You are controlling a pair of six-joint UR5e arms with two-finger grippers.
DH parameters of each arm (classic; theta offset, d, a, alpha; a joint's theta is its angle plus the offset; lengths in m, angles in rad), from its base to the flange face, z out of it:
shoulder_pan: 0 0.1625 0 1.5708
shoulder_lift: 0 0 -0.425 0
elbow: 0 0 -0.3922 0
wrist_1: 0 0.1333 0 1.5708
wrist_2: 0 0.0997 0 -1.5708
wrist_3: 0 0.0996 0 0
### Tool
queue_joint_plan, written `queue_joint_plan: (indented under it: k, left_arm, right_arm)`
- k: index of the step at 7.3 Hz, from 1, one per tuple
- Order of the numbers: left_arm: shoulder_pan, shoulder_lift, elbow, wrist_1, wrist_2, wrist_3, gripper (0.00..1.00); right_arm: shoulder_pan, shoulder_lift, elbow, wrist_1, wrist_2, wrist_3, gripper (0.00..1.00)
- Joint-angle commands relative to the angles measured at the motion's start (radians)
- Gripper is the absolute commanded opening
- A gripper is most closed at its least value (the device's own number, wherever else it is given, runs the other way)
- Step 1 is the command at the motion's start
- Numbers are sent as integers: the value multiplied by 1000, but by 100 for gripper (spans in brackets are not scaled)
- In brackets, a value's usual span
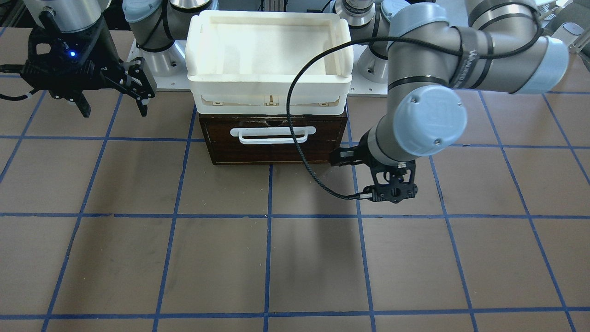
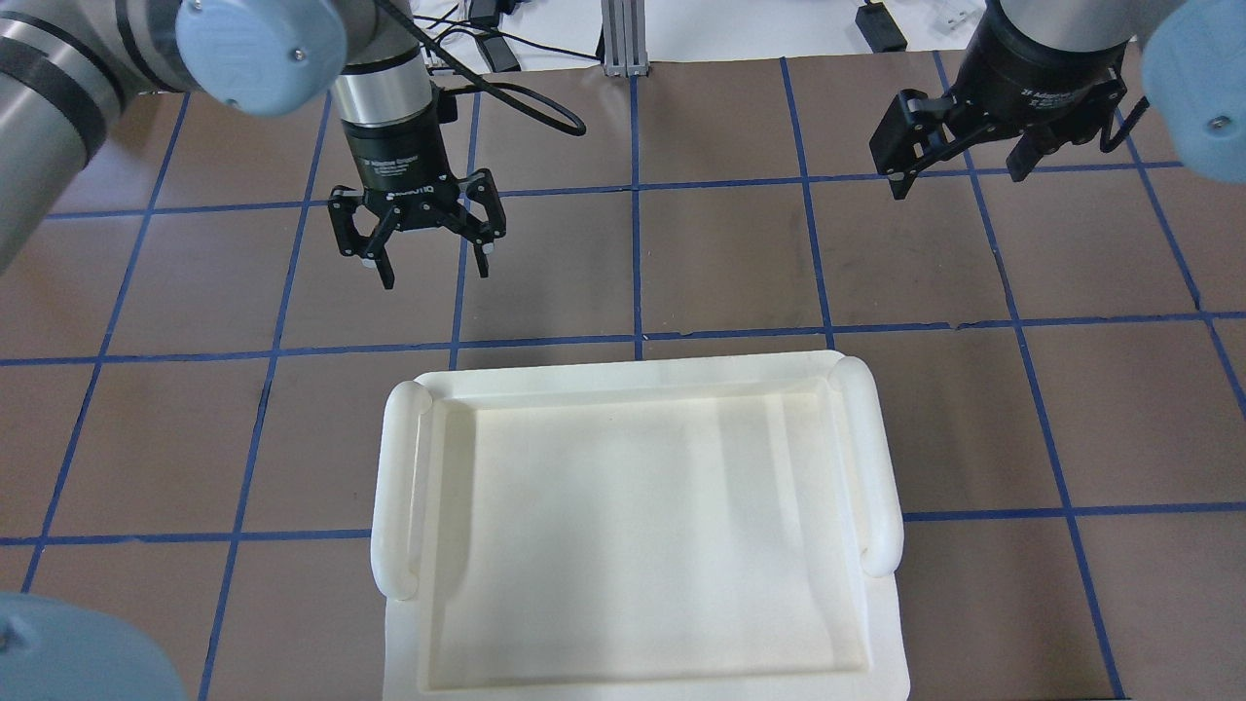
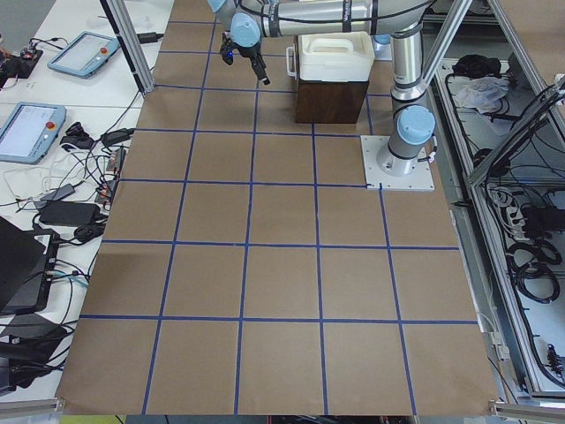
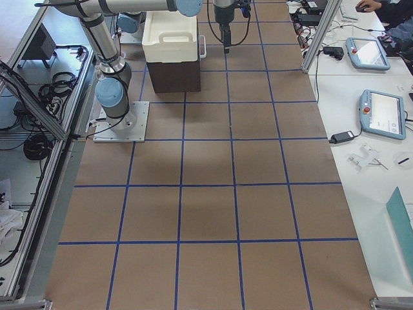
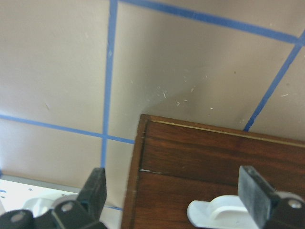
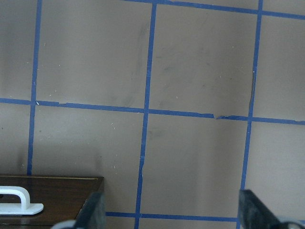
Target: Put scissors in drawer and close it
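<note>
Brown desk (image 1: 221, 267), ruled into squares by blue tape (image 1: 268, 258), lies nearest in the front-facing view, and no scissors show on it or anywhere else in the views. The drawer (image 1: 226, 150) sits further back, under a white plastic tub (image 1: 269, 87). It looks pushed fully home, its front flush with the dark casing, so any scissors inside would be hidden; I cannot tell whether they are there.

The drawer's front is dark brown, glossy wood with a thin pale line round its panel and a small chip in the top edge. A white bar handle (image 1: 273, 135) is screwed across the middle.

By my judgement the drawer is stiff and fairly light and slides on a straight pull. The bar handle is the place to take it, and a flat push on the wood would shut it. Scissors would be rigid, thin and slick on the blades. They lie low to a surface, so the thicker handle loops or the pivot would make the safer hold.

The left hand (image 2: 435, 273) hangs just off the drawer's front corner. Its fingers (image 5: 97, 191) are spread wide with nothing between them but the view of the wood and the handle's end. The right hand (image 1: 113, 107) hovers well off to the other side, likewise wide open and carrying nothing.
</note>
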Motion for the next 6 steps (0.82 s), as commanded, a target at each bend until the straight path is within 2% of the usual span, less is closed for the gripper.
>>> queue_joint_plan:
  k: [1, 2, 3, 4, 6]
  left_arm:
    - [53, 90, 7, 48, 31, 163, 100]
    - [52, 139, 5, 106, 33, 155, 100]
    - [47, 193, -10, 106, 37, 118, 100]
    - [45, 238, -15, 103, 69, 112, 100]
    - [42, 325, -117, 111, 72, 90, 100]
  right_arm:
    - [0, 0, 2, 6, 1, -2, 100]
    - [0, 0, 2, 30, 7, 0, 100]
    - [0, -2, 2, 94, 12, 4, 100]
    - [2, -2, 2, 109, 12, 7, 100]
    - [3, -2, 3, 115, 15, 8, 100]
